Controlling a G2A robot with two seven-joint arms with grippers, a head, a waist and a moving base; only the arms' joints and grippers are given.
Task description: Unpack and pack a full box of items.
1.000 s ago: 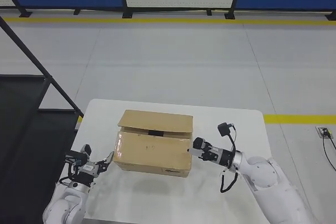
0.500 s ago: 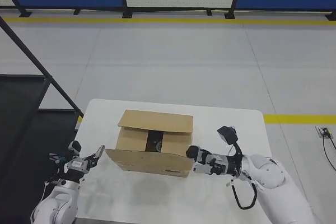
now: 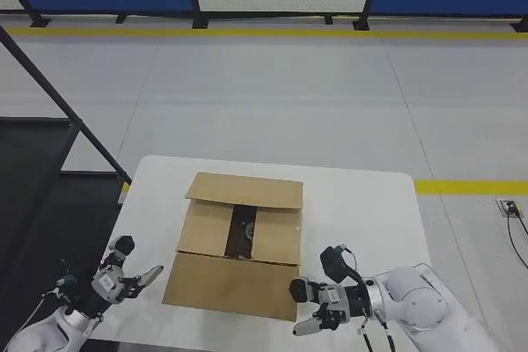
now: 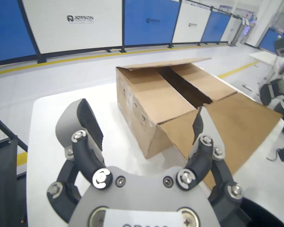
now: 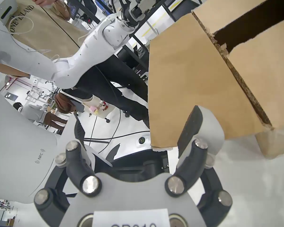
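A brown cardboard box [image 3: 239, 233] stands mid-table with its far flap [image 3: 245, 189] up and its near flap [image 3: 233, 283] spread out toward the table's front edge. Two inner flaps lie almost flat, with a dark gap [image 3: 244, 231] between them; something dark shows inside. My left gripper [image 3: 143, 280] hangs open just off the near flap's left corner, facing the box [image 4: 161, 95], its fingers [image 4: 90, 121] holding nothing. My right gripper [image 3: 301, 310] is open at the near flap's right corner [image 5: 161, 142], which sits between its fingers [image 5: 196, 128].
The white table [image 3: 361, 220] has bare surface to the right of the box and along its left side [image 3: 154, 202]. A black frame [image 3: 44, 88] stands off the table's left edge. A person stands behind the robot in the right wrist view.
The near flap has swung from lying over the box top out toward the front edge. Both arms have drawn back toward the table's front, the right one following the flap's corner.
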